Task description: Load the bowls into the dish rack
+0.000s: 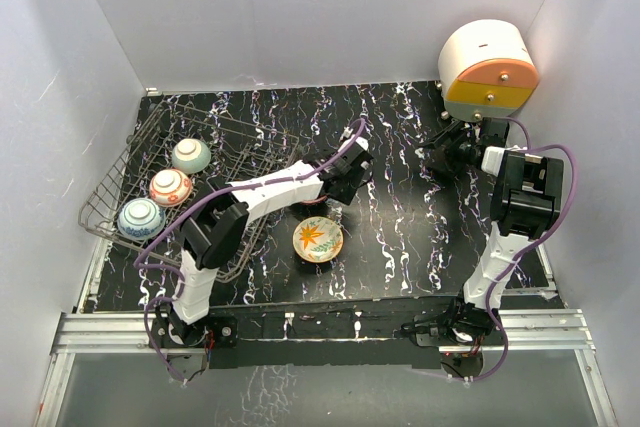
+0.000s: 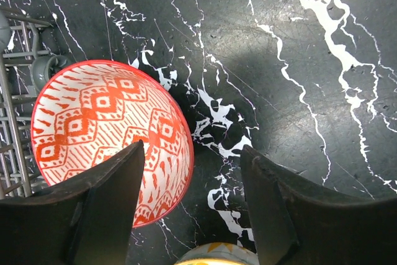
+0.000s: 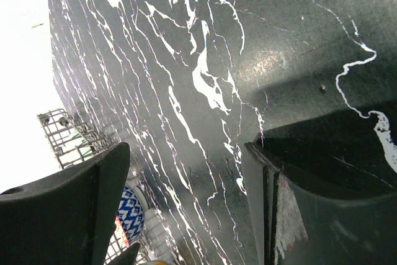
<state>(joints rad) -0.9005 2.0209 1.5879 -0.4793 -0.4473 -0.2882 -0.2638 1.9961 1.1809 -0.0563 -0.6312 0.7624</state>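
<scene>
From above, the dish rack (image 1: 115, 209) stands at the left side of the table (image 1: 400, 227). Three bowls are already inside it in a row: the pale teal bowl (image 1: 191, 155) at the far end, the red-orange patterned bowl (image 1: 170, 187) in the middle and the blue-white patterned bowl (image 1: 141, 218) nearest, all seemingly mouth down. So I judge that more than half of the task is done and two bowls are left. The yellow bowl (image 1: 318, 238) with a leaf design sits mouth up on the table, just beside the rack's right edge. The red patterned bowl (image 2: 93, 122) is almost fully hidden in this view under the left gripper (image 1: 335, 192). The right gripper (image 1: 437, 155) is well apart from all bowls, at the far right, near a round container (image 1: 488, 72) that is white, orange and yellow. In the left wrist view, the fingers are spread wide and hold nothing. One finger stands over the inside of the red patterned bowl and the other over the bare table, so the bowl's rim lies between them. I cannot tell if a finger touches the bowl. The rack wires are at the left edge, close to this bowl, and the yellow bowl shows at the bottom edge. In the right wrist view, the fingers are also wide apart and empty above the table, with the rack and the blue-white patterned bowl far away at the lower left. The table is black with white marble-like veins and shines a little, and plain white walls (image 1: 300, 7) close it on three sides.
</scene>
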